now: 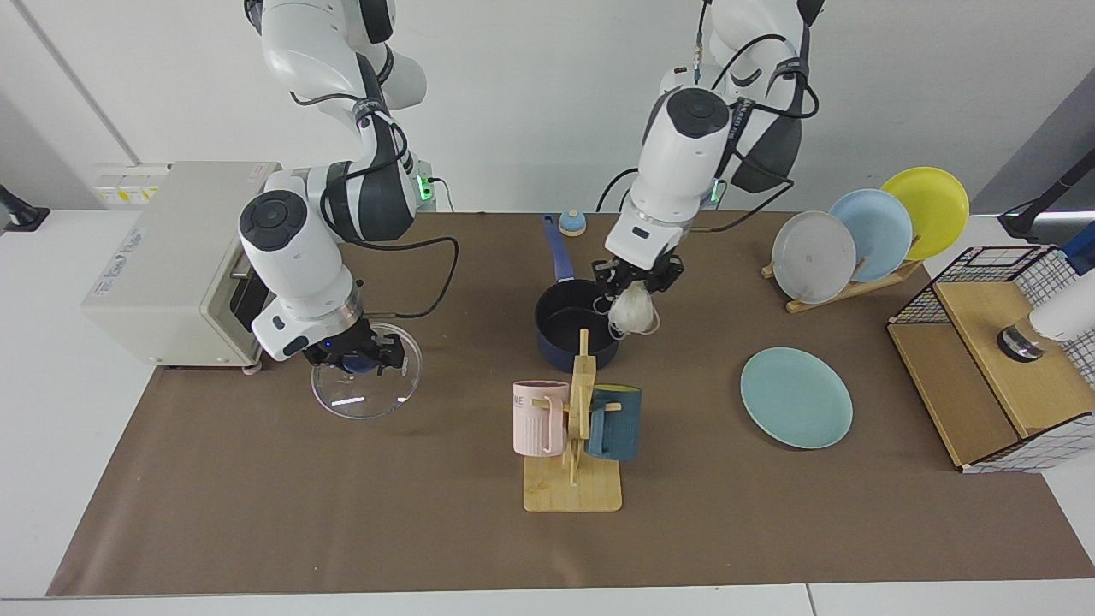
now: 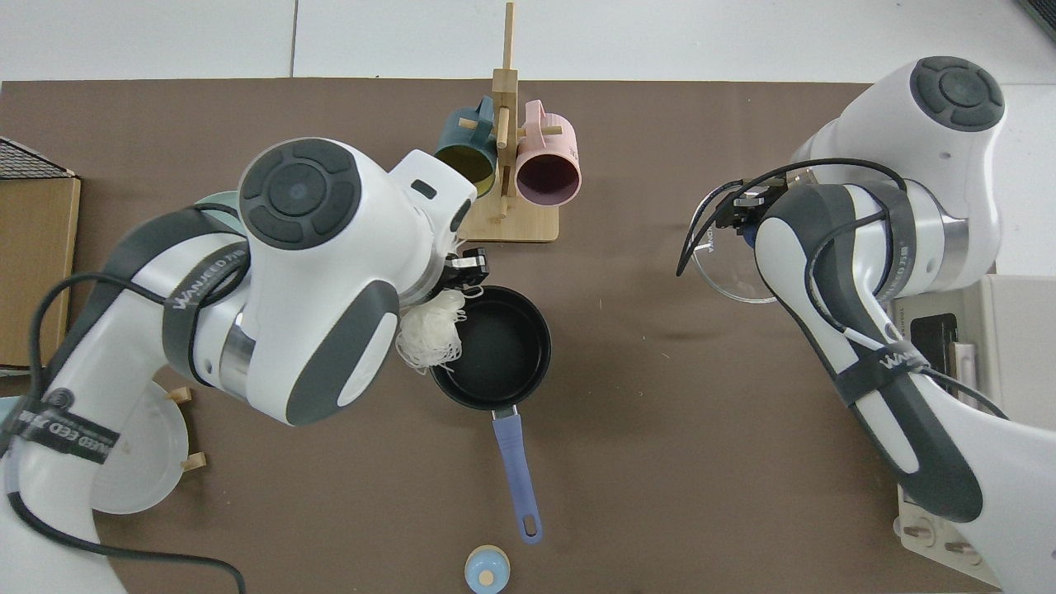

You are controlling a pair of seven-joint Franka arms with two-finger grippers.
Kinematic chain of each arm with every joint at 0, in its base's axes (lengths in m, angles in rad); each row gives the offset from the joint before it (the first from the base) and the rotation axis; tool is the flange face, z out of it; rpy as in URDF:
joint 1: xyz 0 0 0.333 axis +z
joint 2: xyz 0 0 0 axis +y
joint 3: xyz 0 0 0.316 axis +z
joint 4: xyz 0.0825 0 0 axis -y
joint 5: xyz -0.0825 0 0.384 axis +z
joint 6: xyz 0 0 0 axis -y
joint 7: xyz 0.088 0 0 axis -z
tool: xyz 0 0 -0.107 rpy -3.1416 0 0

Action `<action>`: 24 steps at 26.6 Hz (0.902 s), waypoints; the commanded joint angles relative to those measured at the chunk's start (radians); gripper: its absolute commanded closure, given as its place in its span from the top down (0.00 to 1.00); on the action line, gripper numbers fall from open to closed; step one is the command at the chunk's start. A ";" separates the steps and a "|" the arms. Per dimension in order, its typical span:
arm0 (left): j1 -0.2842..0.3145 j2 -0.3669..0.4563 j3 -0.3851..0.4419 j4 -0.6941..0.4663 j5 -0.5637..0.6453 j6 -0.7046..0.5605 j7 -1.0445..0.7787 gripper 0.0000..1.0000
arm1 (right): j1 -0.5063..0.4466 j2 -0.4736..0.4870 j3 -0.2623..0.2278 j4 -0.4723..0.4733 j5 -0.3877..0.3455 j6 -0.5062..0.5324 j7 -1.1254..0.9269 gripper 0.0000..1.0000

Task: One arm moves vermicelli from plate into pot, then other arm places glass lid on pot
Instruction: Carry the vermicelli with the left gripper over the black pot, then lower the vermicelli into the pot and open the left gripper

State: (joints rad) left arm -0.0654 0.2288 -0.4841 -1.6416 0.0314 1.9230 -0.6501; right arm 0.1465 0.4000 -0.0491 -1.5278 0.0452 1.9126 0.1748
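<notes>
The left gripper is pinching the vermicelli at the pot rim, the bundle dangling half outside. It should be centring over the black inside before letting go. The forearm is reaching down steeply. The right gripper is waiting, clamped on the glass lid knob. The plate is lying bare.
</notes>
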 commanded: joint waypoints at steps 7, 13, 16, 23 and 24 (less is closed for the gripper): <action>0.006 -0.057 -0.082 -0.211 0.024 0.159 -0.036 0.00 | -0.013 -0.033 0.006 -0.029 0.018 -0.001 -0.021 0.00; 0.006 -0.102 -0.110 -0.313 0.024 0.241 -0.075 0.00 | -0.013 -0.033 0.006 -0.029 0.018 -0.001 -0.023 0.00; 0.006 -0.076 -0.110 -0.316 0.036 0.281 -0.079 0.00 | -0.013 -0.033 0.006 -0.029 0.018 -0.001 -0.023 0.00; 0.019 -0.003 -0.105 -0.339 0.137 0.340 -0.102 0.00 | -0.013 -0.033 0.008 -0.029 0.018 -0.001 -0.021 0.00; 0.019 -0.002 -0.103 -0.337 0.137 0.343 -0.100 0.00 | -0.013 -0.033 0.006 -0.029 0.018 -0.003 -0.021 0.00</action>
State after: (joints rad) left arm -0.0648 0.2127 -0.5891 -1.9573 0.1283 2.2179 -0.7370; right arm 0.1461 0.4000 -0.0493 -1.5278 0.0452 1.9126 0.1748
